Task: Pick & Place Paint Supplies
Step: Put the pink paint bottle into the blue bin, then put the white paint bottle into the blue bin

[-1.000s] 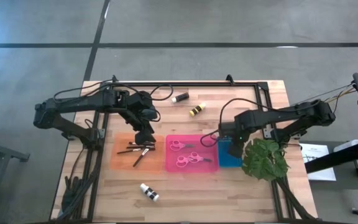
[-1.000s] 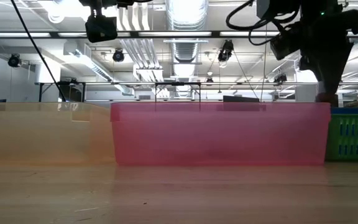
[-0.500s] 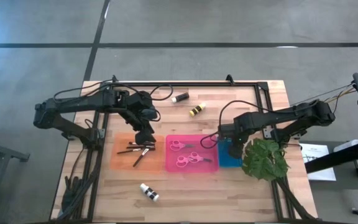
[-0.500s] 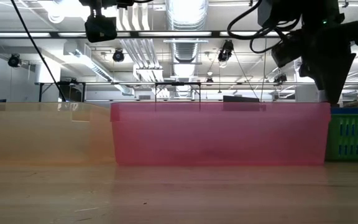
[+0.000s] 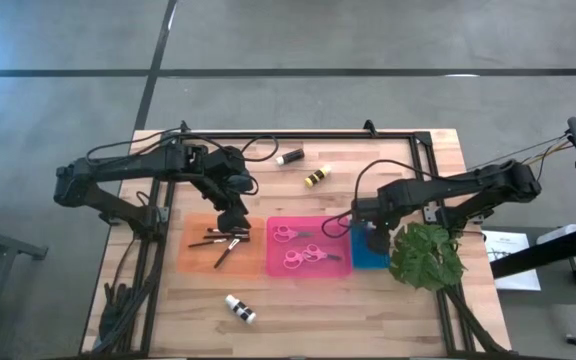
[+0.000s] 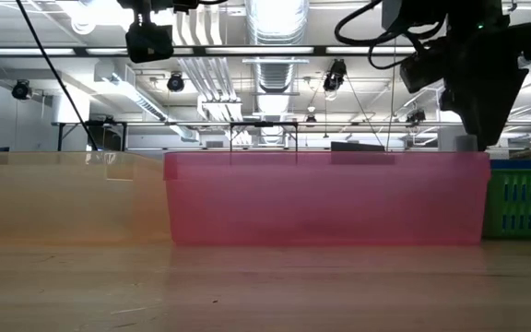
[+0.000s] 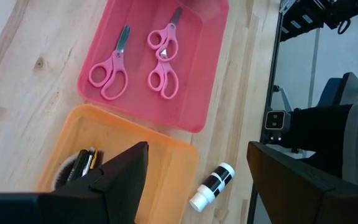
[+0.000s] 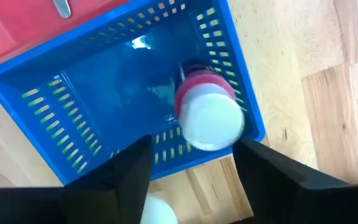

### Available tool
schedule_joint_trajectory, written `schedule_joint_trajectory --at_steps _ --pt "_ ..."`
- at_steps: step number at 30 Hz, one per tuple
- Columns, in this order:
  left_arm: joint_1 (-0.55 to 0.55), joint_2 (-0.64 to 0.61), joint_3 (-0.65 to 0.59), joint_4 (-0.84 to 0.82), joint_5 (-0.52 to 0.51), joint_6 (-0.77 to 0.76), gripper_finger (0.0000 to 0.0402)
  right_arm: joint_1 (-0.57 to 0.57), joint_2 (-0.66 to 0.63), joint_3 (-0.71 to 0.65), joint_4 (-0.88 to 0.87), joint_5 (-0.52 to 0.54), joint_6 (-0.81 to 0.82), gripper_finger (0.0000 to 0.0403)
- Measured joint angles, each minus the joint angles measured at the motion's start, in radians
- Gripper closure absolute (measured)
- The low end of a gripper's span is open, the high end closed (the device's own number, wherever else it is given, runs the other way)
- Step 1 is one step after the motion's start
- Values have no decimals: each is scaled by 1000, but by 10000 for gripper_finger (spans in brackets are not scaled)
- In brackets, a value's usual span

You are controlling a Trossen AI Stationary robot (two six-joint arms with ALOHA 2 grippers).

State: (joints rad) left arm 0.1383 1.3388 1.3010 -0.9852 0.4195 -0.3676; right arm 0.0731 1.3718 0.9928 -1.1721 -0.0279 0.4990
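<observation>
Now the right tool (image 8: 194, 165) is open above the blue basket (image 8: 36, 93), and the pink paint bottle (image 8: 207, 112) sits inside it (near one wall). The bottle looks upright, white cap end toward the camera. It could tip over if a finger bumps it. The left tool (image 7: 197, 180) hangs open over the orange tray (image 7: 166, 165).

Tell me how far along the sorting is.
Done: brushes lie in the orange tray, scissors in the pink tray. In hand: right gripper open over the blue basket, a pink-and-white bottle below. Left: three bottles on the table. Left gripper open above the orange tray.
</observation>
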Motion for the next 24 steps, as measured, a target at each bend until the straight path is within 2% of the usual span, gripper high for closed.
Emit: schedule_joint_trajectory --at_steps 11,15,18,21,24 --pt "0 0 0 0 11 0 118 0 -68 6 -6 -24 67 175" --pt "0 0 0 0 11 0 118 1 -125 66 2 -21 85 174" --pt "0 0 0 0 11 0 118 1 -150 132 56 41 65 174" --pt "0 0 0 0 11 0 118 -27 -132 198 121 118 -44 174" --pt "-2 0 0 0 11 0 118 -96 -59 277 164 110 -252 174"
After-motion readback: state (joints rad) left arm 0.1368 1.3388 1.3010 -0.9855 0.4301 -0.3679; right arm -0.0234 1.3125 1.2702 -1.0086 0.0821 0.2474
